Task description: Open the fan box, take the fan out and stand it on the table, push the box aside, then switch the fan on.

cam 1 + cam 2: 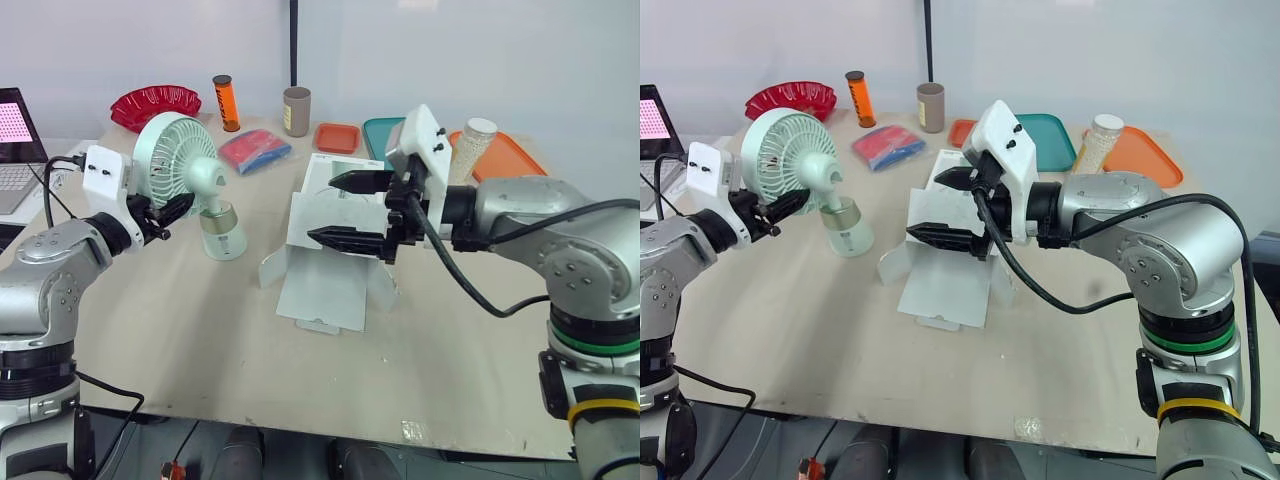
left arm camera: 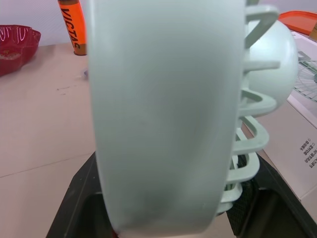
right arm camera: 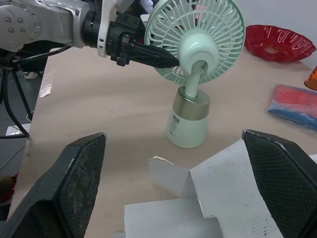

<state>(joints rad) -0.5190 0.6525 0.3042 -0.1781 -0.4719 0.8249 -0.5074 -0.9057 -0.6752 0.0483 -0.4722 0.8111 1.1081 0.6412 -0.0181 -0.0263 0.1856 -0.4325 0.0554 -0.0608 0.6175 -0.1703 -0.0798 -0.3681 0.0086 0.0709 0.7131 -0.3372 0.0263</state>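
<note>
While fan (image 1: 186, 158) stands upright, L gripper (image 1: 176, 213) pinches rim.

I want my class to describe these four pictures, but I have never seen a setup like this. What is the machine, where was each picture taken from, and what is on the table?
It is a humanoid robot with two arms, each ending in a black two-fingered gripper. The two wide pictures come from cameras in its head, looking down over the arms. The two close ones come from a camera on each wrist. On the table a pale green fan stands upright. The left gripper grips its round head. The right gripper hangs open over the white box, which lies opened out. Farther back are a red bowl, an orange tube and a brown cup.
</note>
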